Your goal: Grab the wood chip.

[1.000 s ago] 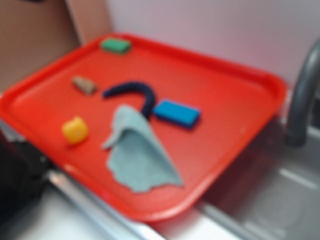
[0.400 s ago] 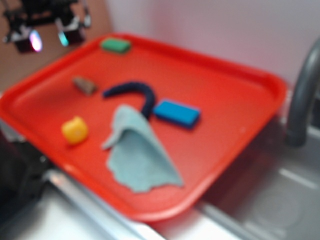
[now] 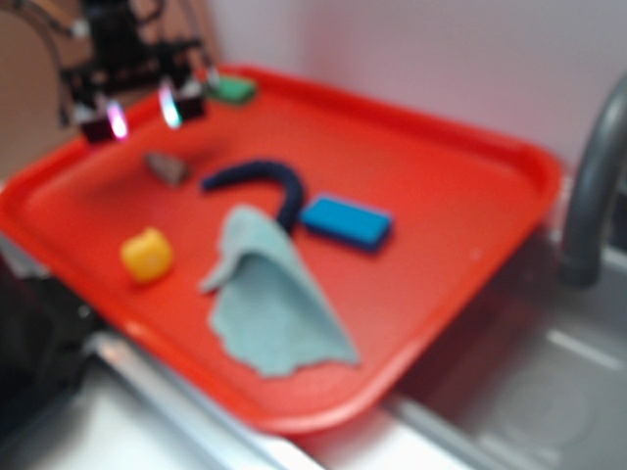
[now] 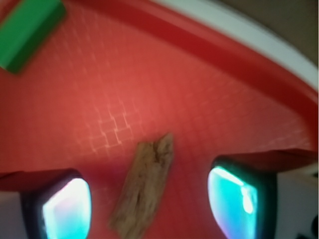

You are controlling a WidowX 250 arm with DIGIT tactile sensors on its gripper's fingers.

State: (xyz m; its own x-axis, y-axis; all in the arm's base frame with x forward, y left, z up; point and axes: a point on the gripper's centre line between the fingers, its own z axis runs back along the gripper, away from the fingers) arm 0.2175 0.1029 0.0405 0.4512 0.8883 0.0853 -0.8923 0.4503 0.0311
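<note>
Now the gripper (image 3: 143, 110) hangs at upper left, jaws apart, above the wood chip (image 3: 167, 168); wrist view puts the chip (image 4: 144, 186) between its fingertips (image 4: 67, 209) on the red tray (image 3: 441, 196).

No writing, labels, brands, numbers or signs can be read on anything in either view.

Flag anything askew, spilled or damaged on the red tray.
Only the grey-green cloth stands out: it lies crumpled, one corner folded up against the dark blue curved piece. The wood chip lies flat and intact between the open gripper's fingers.
</note>
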